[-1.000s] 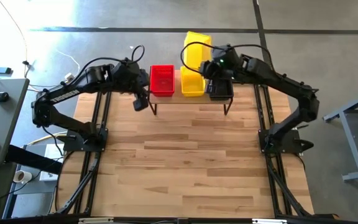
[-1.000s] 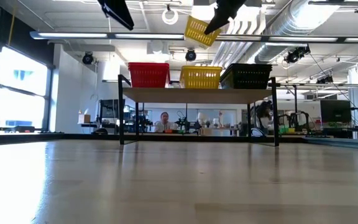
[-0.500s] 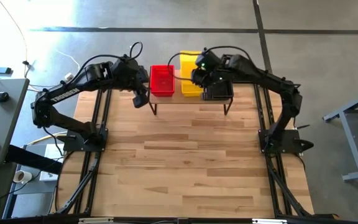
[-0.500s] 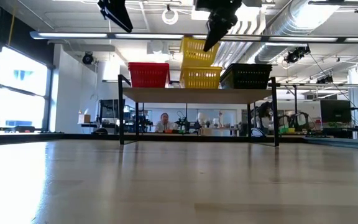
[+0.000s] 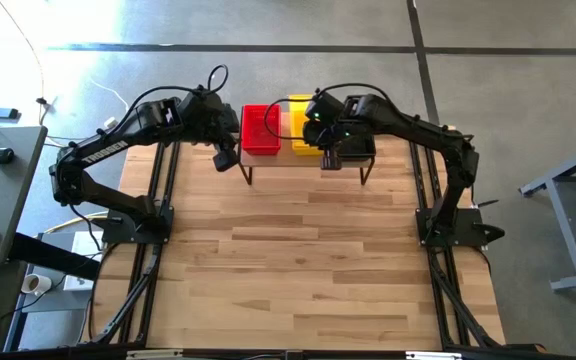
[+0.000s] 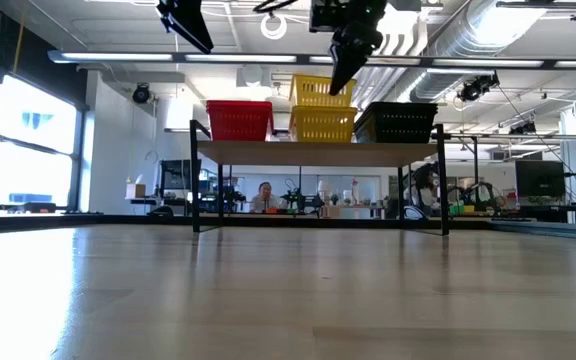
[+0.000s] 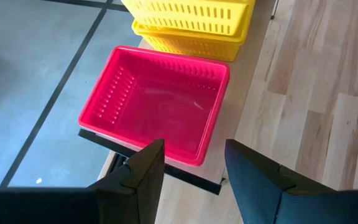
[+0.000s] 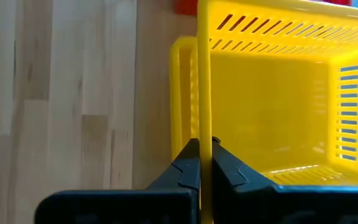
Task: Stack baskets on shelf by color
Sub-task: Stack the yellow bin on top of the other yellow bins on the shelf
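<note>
On the shelf [image 6: 318,152] stand a red basket [image 6: 239,120], a yellow basket [image 6: 322,124] and a black basket [image 6: 396,122], left to right. A second yellow basket [image 6: 318,91] sits level in the top of the lower yellow one. My right gripper [image 8: 204,152] is shut on its wall, above the shelf's middle [image 5: 326,152]. My left gripper [image 7: 191,163] hangs open in the air above the shelf's left end [image 5: 226,160], next to the red basket [image 7: 160,106], touching nothing. My right gripper pinches the upper yellow basket's near side wall at its rim [image 8: 204,118], one finger inside the basket and one outside. The fingers come from above, slanting toward the table's left. The basket is level, its bottom resting in the lower yellow basket [image 8: 180,93].
The shelf stands at the table's far edge on thin black legs [image 6: 196,180]. The wide wooden tabletop [image 5: 298,260] stretches in front of it. Beyond the table, the low view shows a workshop room with a person [image 6: 264,196] far behind.
My right gripper has carried the yellow basket from high behind the shelf toward the near edge and down. The basket, tilted in the air before, now sits level in the lower yellow basket. The gripper has stayed shut on it.
</note>
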Robot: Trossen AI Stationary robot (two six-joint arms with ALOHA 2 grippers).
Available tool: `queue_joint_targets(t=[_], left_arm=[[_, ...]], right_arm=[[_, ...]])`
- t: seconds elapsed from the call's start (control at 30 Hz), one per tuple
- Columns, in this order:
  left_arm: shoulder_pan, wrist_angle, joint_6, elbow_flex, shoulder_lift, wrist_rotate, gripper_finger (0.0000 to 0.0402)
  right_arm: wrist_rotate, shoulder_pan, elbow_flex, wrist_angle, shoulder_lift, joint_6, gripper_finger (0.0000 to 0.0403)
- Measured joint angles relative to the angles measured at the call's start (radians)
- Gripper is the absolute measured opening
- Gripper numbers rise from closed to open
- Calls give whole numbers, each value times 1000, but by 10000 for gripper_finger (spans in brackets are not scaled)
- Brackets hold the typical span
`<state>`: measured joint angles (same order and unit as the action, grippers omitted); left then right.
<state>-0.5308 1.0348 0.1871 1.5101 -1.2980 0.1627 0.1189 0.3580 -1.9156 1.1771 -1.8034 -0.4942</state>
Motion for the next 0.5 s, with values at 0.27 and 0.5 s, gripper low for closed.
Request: queue_joint_targets(t=[0.27,0.5], left_arm=[[0,0,0,0,0,-2,160],[0,0,0,0,0,-5,160]], right_arm=[[7,4,0,23,-28,-1,0],[9,4,0,20,-33,4,0]])
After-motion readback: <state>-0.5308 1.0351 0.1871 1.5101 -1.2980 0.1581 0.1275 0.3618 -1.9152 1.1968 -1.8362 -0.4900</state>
